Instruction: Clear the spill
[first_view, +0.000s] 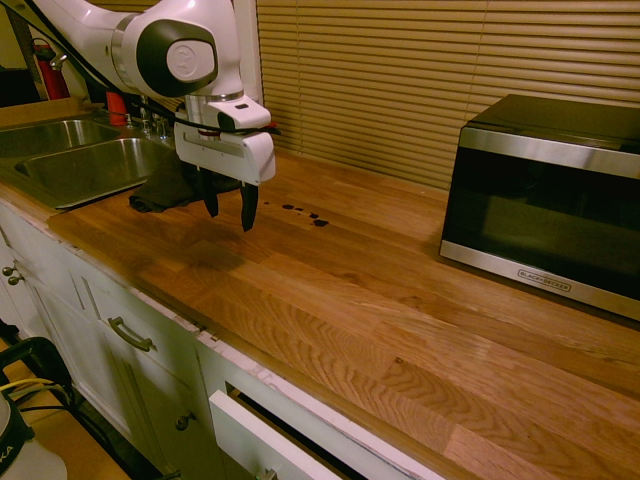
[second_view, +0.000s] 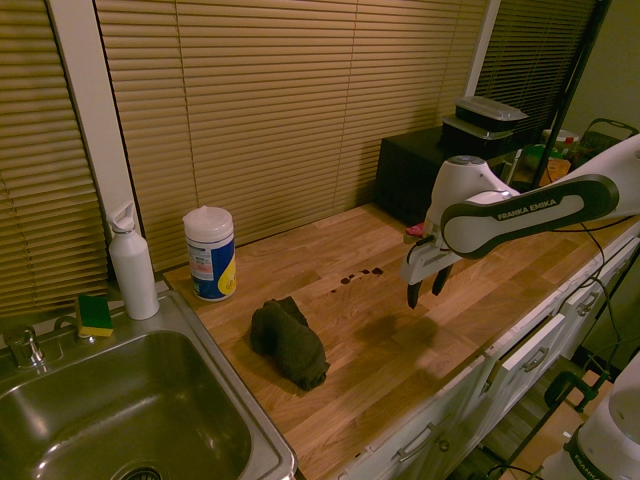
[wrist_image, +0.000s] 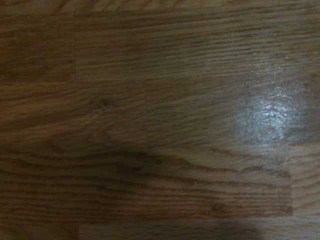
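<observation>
The hand (first_view: 227, 208) hangs above the worktop (first_view: 400, 320), fingers apart and empty. The spill (first_view: 305, 213) dots the wood near it, apart from the dark rag (second_view: 288, 342), which probably must be fetched for wiping.
</observation>
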